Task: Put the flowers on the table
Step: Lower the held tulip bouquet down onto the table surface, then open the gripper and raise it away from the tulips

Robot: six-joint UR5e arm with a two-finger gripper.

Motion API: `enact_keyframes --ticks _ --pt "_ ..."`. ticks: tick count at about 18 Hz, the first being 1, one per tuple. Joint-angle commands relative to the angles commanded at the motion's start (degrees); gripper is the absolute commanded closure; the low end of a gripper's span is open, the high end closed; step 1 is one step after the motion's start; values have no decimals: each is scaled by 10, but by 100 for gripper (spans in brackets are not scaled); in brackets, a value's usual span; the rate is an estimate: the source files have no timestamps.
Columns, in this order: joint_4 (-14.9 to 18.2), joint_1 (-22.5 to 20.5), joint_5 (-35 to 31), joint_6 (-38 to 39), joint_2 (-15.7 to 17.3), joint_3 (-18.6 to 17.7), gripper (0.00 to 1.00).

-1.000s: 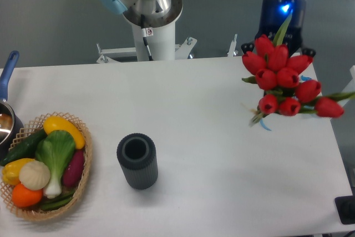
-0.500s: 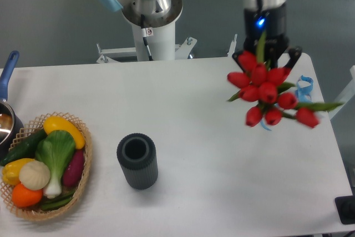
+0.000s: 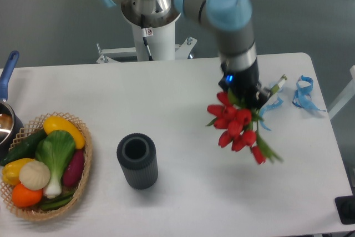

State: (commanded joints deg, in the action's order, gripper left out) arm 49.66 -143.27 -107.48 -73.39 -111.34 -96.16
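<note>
The flowers (image 3: 236,126), a bunch of red tulips with green leaves, hang tilted from my gripper (image 3: 246,99), heads pointing down and toward the camera, over the white table (image 3: 183,92). The thin stem ends (image 3: 280,81) stick out to the right in the picture. The gripper is shut on the stems just behind the heads. I cannot tell whether the lowest tulip touches the tabletop.
A blue ribbon (image 3: 304,94) lies on the table near the right edge. A dark grey ribbed vase (image 3: 137,160) stands front centre. A woven basket (image 3: 83,177) of vegetables sits front left, a pot with a blue handle (image 3: 8,70) behind it. The robot base (image 3: 150,26) stands at the back.
The arm has swung left and down from the table's right edge. The flowers went with it, from upright and high to tilted and lower. The blue ribbon now lies uncovered.
</note>
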Motion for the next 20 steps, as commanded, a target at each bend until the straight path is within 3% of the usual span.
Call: enact_keyframes --ticks 5,8,9,10,11,12,16,20 --pt "-1 21 -9 7 -71 34 83" --pt "-1 26 -8 20 -79 39 82" --pt "0 26 -5 19 -77 39 76" --pt "0 26 -2 19 -76 40 48" --pt "-1 25 0 15 -74 42 10" --pt "-2 24 0 19 -74 47 2" --pt "-17 26 0 20 -64 40 0" --pt "-17 24 3 20 -33 48 0"
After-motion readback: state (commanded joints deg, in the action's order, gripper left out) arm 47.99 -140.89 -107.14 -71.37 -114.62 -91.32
